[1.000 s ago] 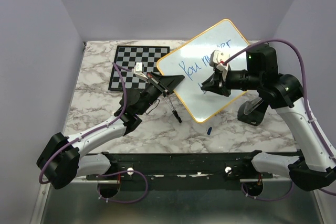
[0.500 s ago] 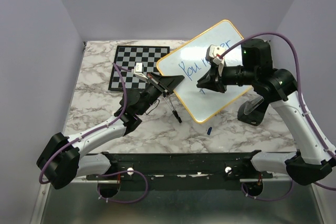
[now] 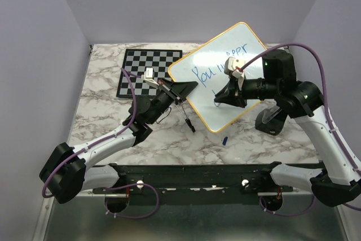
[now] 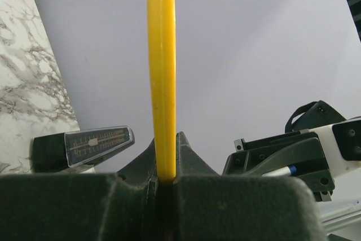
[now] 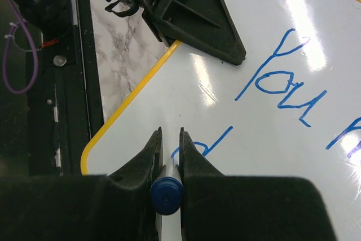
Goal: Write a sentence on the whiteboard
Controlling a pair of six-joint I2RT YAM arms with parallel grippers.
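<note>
The whiteboard (image 3: 207,110) with its yellow frame stands tilted at the table's middle right. Blue writing (image 3: 217,67) reads about "You matter" on its upper line. My left gripper (image 3: 189,86) is shut on the board's left edge; the left wrist view shows the yellow frame (image 4: 162,71) clamped between the jaws (image 4: 164,176). My right gripper (image 3: 219,96) is shut on a blue marker (image 5: 166,195), tip at the board, below the first line. In the right wrist view (image 5: 169,139) a blue "d" (image 5: 213,142) sits at the fingertips, under "You" (image 5: 279,80).
A black-and-white chessboard (image 3: 142,69) lies at the back left, partly under the whiteboard. A black pen (image 3: 189,121) lies on the marble table in front of the board. A small blue cap (image 3: 225,139) lies nearer. A black object (image 3: 269,120) stands at the right.
My right gripper with the marker moved up and left over the board, then back down and right along the lower line. The left arm and the board have not moved.
</note>
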